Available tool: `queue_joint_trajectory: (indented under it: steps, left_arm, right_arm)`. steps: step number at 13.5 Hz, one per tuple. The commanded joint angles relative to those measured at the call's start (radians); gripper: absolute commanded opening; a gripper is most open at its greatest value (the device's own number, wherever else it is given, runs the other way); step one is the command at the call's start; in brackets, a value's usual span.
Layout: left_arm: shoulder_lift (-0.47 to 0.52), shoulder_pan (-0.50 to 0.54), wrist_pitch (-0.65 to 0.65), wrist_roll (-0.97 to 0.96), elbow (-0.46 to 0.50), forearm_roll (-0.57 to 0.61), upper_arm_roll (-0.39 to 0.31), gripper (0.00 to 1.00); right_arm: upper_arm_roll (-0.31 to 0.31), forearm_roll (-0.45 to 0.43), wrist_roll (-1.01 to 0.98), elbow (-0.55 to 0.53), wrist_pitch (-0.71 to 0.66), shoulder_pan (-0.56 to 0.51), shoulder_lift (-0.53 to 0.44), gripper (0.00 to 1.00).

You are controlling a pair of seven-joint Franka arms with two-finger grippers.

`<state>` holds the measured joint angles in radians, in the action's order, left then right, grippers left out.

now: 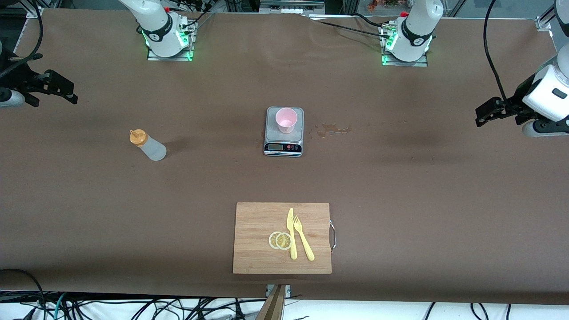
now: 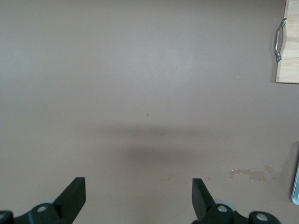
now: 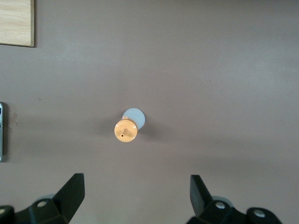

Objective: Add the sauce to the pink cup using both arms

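Pink cup [image 1: 286,120] on scale [image 1: 284,143] — display unreadable

Right gripper [image 3: 135,198] hangs high over brown table [image 3: 210,70], fingers [image 3: 70,191] spread wide. Sauce bottle [image 3: 127,128] stands upright below, orange cap up. Cutting board [image 3: 16,22] corner at frame edge.

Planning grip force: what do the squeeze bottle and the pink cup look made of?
The squeeze bottle looks like soft translucent plastic, whitish and cloudy, with an opaque orange cap. The pink cup looks like thin matte plastic, smooth and evenly coloured, though the material cannot be confirmed by sight.
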<state>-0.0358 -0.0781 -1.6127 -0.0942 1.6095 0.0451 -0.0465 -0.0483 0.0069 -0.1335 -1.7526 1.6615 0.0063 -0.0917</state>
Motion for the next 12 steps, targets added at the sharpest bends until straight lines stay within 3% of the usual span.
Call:
queue_joint_trajectory:
  steps: [1, 12]
  left_arm:
    - [0.025, 0.021, -0.018, 0.077, 0.035, 0.002, 0.000, 1.00]
    - [0.042, 0.054, -0.018, 0.073, 0.079, 0.001, -0.027, 1.00]
  right_arm:
    - [0.001, -0.010, 0.009, 0.018, -0.016, 0.000, 0.003, 1.00]
    - [0.002, -0.010, 0.009, 0.018, -0.016, 0.000, 0.003, 1.00]
